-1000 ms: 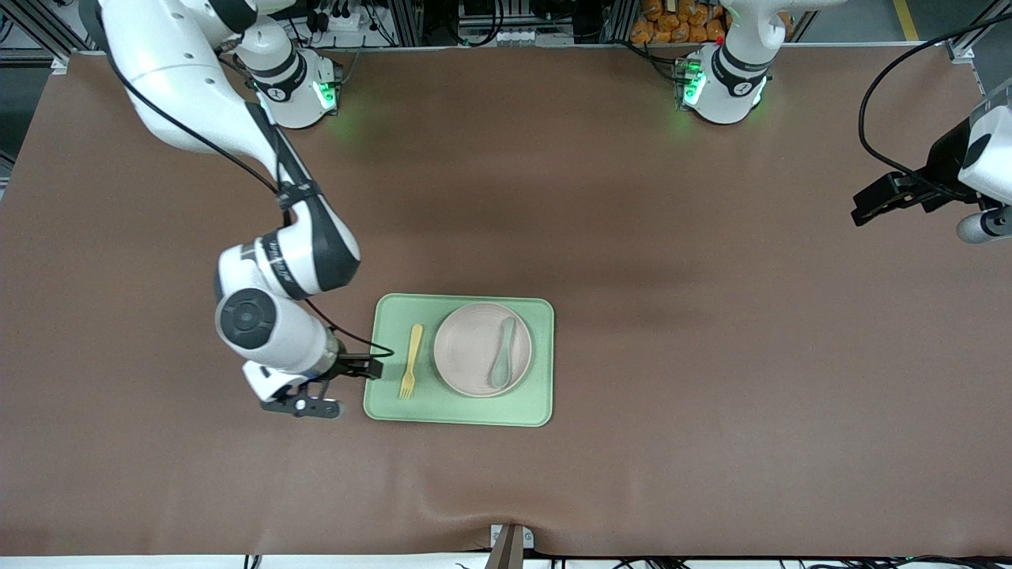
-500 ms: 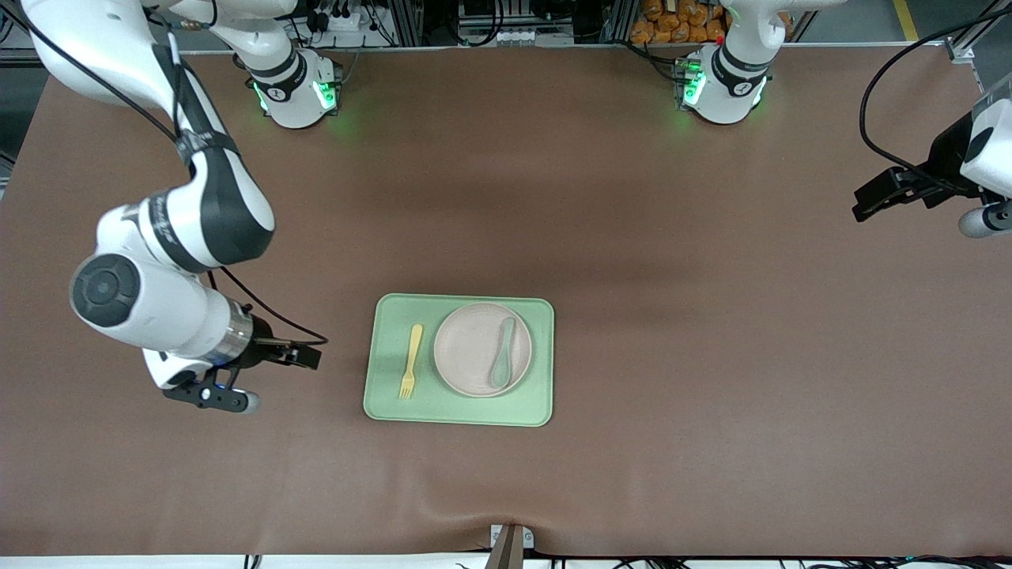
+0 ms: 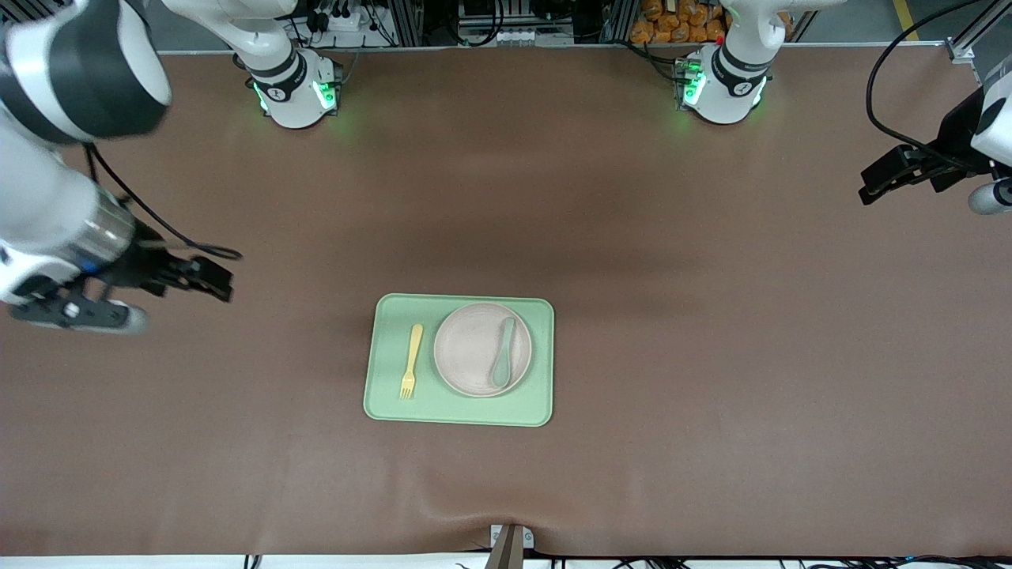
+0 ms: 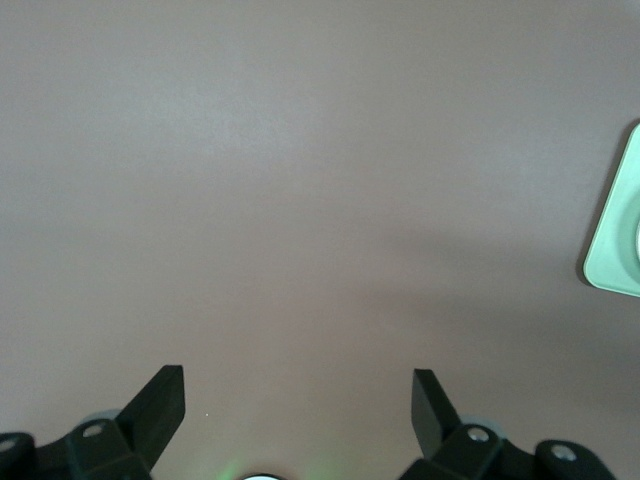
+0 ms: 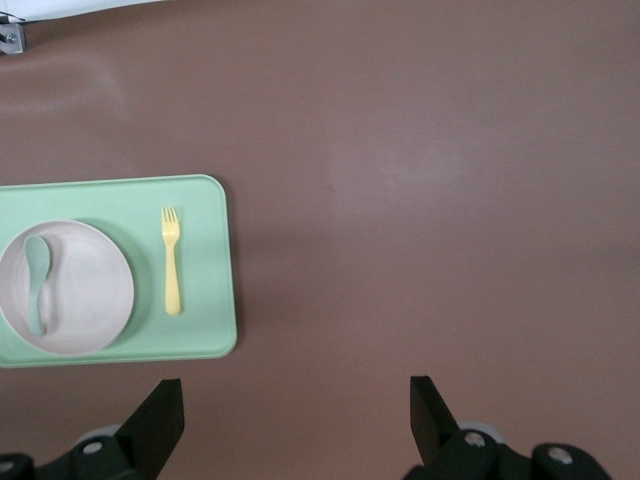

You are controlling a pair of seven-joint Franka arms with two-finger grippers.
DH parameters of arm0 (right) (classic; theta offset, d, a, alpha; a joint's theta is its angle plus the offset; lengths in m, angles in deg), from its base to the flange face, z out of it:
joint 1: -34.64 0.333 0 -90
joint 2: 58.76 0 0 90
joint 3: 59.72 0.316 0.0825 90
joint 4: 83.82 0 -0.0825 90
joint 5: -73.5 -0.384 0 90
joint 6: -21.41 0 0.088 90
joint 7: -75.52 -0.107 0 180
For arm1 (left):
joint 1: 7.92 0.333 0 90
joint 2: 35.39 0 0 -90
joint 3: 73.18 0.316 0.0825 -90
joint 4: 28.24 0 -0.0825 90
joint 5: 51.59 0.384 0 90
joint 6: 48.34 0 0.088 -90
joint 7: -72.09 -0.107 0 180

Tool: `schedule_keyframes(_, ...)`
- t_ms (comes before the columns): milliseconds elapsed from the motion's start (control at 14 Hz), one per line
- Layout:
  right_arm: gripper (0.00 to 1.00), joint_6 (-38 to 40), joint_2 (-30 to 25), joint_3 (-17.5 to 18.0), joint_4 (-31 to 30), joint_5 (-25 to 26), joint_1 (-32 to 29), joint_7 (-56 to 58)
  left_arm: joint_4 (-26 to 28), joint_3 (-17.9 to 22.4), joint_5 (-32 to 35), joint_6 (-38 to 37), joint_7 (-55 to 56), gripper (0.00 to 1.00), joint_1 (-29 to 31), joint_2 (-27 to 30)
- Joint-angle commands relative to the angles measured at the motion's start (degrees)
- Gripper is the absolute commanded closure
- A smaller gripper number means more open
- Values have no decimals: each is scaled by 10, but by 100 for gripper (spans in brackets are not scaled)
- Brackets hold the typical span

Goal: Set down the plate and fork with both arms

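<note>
right arm's black two-finger tool [image 3: 198, 276] hangs over bare brown counter [image 3: 711, 356] twd its own end, fingers spread, holding nothing. mid-counter: rectangular light-green tray [image 3: 458, 415] w/ small pale-yellow plastic fork [image 3: 409, 361] lying beside round beige-pink speckled plate [image 3: 473, 350]; grey-green spoon [image 3: 503, 355] in plate. left arm's black tool [image 3: 901, 174] waits over its end, fingers spread, empty.

No readable text, label or number shows anywhere.
</note>
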Motion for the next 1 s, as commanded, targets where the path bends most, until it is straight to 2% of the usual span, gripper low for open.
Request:
schedule_keyframes(0,0,15,-57,-27,-35,-19,-3,52,9,-1,4,-14,-15,0,5,18)
schedule_keyframes(143,0,14,-103,-42,-70,-29,-3,58,9,-1,4,-15,-15,0,5,18)
schedule_keyframes(500,0,-24,-181,-42,-187,-28,-2,63,9,-2,4,-16,-14,0,5,19)
schedule_keyframes(929,0,-19,-149,-53,-130,-19,-9,121,2,-1,-2,-16,-44,0,5,17)
